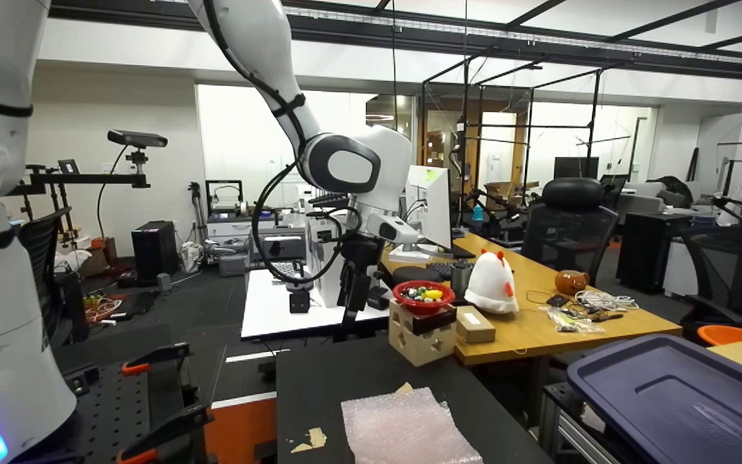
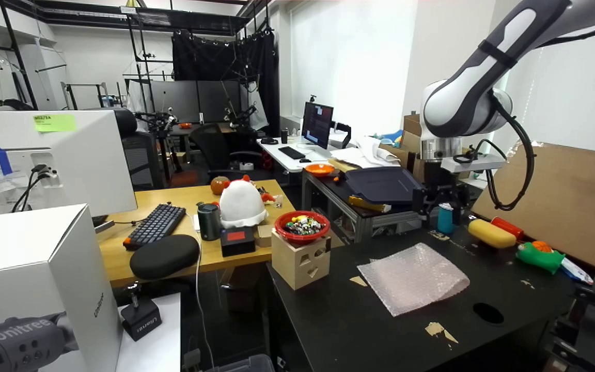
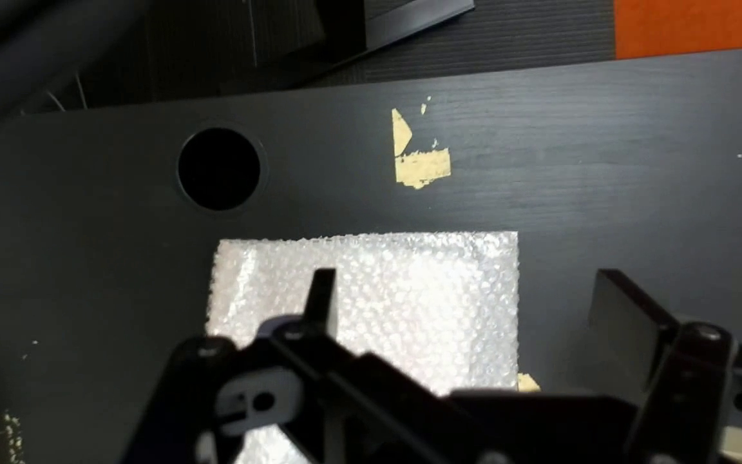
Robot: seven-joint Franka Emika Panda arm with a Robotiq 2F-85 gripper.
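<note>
Pincer (image 3: 466, 283) spread wide, I hang above black tabletop (image 3: 577, 148); bubble-wrap sheet (image 3: 384, 296) below, red bowl (image 2: 301, 239) atop wooden shape-sorter box (image 2: 290, 266).

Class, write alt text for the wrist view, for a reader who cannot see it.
An open gripper, holding nothing, spans the foreground; beyond it, bubble wrap lies on a black table. Higher in the picture, its surface shows a round hole and, to the right, pale patches.
</note>
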